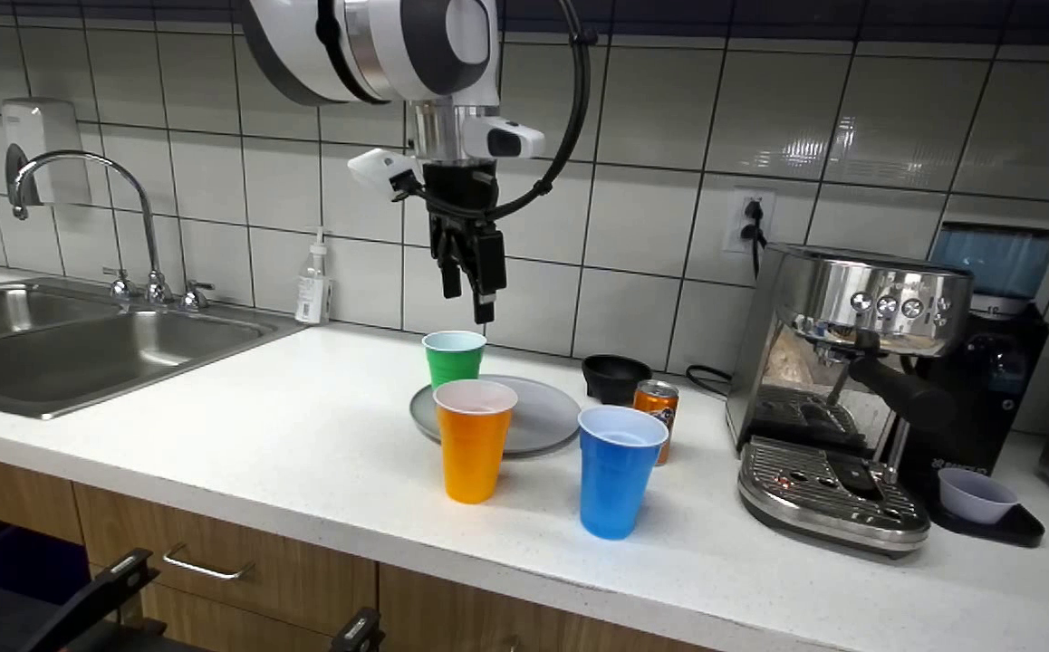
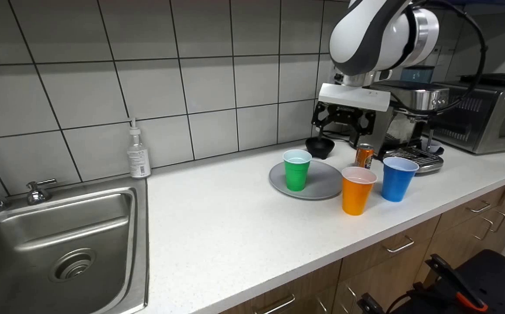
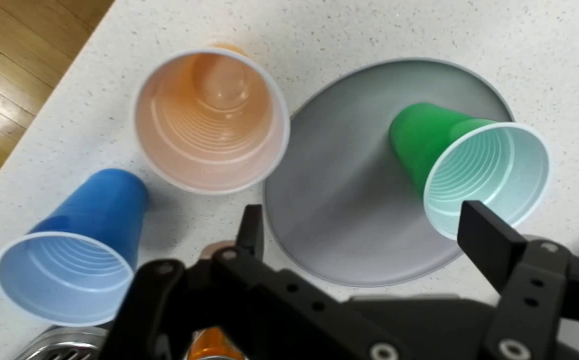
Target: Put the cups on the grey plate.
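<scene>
1. The end effector (image 3: 361, 212) is released: its jaws stand wide apart with nothing between them, above the desk (image 1: 307, 407) and clear of all three cups.
2. The green cup (image 2: 296, 172) stands upright on the grey plate (image 3: 349, 175), off-centre; it looks done and is best left alone.
3. The orange cup (image 1: 473, 444) stands upright on the desk near the plate, probably next to fetch. Come straight down with one jaw either side of its upper wall, squeeze lightly since the plastic is likely thin, lift well above the green cup, and lower it level onto the bare part toward the coffee machine (image 1: 796, 371), leaving room for one more.
4. The blue cup (image 1: 620, 475) stands upright near the desk's front edge; the same handling should suit.
5. The small orange can (image 1: 658, 407) carries a dark-and-white logo I cannot read.
6. The soap bottle (image 2: 138, 157) has a printed label, too small to read.
7. The grinder (image 1: 1005, 362) bears pale, blurred lettering.
</scene>
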### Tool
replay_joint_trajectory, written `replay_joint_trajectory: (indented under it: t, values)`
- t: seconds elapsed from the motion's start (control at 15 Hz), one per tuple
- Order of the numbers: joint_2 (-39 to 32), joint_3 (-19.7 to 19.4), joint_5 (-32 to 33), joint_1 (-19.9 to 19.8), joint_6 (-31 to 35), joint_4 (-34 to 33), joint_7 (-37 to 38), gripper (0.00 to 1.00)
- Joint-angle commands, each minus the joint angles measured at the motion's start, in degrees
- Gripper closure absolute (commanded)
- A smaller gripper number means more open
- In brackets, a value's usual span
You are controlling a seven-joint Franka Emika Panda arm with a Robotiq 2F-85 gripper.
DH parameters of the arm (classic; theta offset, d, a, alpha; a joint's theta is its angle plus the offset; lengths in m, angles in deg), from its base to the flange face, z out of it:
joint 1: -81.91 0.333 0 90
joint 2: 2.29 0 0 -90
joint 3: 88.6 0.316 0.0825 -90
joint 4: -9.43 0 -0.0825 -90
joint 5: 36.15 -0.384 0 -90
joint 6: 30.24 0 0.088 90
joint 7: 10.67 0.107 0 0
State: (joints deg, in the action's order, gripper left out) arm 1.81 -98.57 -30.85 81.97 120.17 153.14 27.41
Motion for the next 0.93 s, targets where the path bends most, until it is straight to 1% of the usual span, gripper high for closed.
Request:
replay_joint_trajectory:
  t: [0.0,0.07,0.27,0.6,0.73,0.87]
  values:
    - [5.88,2.32,-0.07,-3.48,-4.35,3.68,-2.85,0.0]
    - [2.01,3.0,-0.58,-3.65,-1.65,1.57,-1.33,0.0]
    - [3.87,3.39,-0.7,-4.46,-2.71,2.81,-2.06,0.0]
    - [4.05,3.54,-0.7,-4.47,-2.75,3.02,-2.1,0.0]
    - [4.51,4.19,0.62,-5.16,-0.99,4.46,-0.19,0.0]
    - [4.85,4.69,0.56,-5.73,-0.44,5.58,0.39,0.0]
